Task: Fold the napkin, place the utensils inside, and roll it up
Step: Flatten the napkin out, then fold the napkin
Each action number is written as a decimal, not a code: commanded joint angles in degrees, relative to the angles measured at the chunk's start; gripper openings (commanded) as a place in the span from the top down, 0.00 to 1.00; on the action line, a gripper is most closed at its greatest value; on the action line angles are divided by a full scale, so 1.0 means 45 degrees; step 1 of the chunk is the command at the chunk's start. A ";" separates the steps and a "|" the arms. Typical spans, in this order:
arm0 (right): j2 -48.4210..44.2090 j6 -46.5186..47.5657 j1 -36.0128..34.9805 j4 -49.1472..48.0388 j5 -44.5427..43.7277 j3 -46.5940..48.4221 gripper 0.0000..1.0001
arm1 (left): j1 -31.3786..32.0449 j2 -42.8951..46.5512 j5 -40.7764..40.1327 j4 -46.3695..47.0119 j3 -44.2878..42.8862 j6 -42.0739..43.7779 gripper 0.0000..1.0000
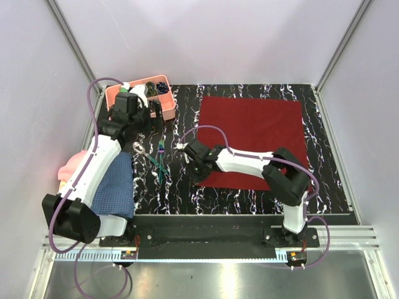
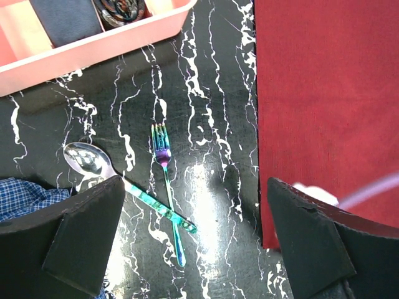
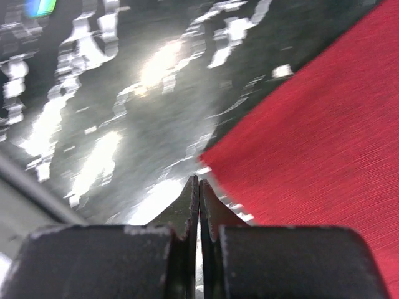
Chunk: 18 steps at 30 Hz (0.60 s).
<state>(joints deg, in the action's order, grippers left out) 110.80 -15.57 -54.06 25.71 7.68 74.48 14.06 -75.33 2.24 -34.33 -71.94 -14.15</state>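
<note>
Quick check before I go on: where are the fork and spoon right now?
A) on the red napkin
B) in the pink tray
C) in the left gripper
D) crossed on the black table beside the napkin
D: the fork and spoon lie crossed at their handles on the black table, beside the napkin, not on it.

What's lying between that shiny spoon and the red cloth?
The fork, its handle crossing the spoon's. Beyond it there is only bare black marbled tabletop up to the napkin's edge. The left wrist view shows this best.
</note>
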 commanded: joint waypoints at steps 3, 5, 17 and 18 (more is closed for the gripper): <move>-0.1906 0.0176 0.0099 0.0065 -0.1076 0.0129 1.00 | -0.0274 0.0431 -0.0146 0.0616 -0.0126 -0.0214 0.01; -0.2083 0.0413 0.0662 0.0515 -0.1316 0.0188 1.00 | -0.0352 0.0431 -0.0146 0.0597 -0.0107 -0.0234 0.01; -0.1677 0.0610 0.0630 0.1024 -0.0437 0.0324 0.78 | -0.0645 0.0393 0.0303 0.0597 -0.0126 -0.0507 0.01; -0.1500 0.0319 0.0241 0.0889 -0.0457 0.0344 0.77 | -0.0703 0.0431 0.0284 0.0597 -0.0126 -0.0507 0.01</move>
<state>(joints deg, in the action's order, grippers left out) 101.34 -12.43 -47.33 29.87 4.12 74.28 11.70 -75.18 2.57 -34.17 -71.94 -15.51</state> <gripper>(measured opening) 0.197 0.987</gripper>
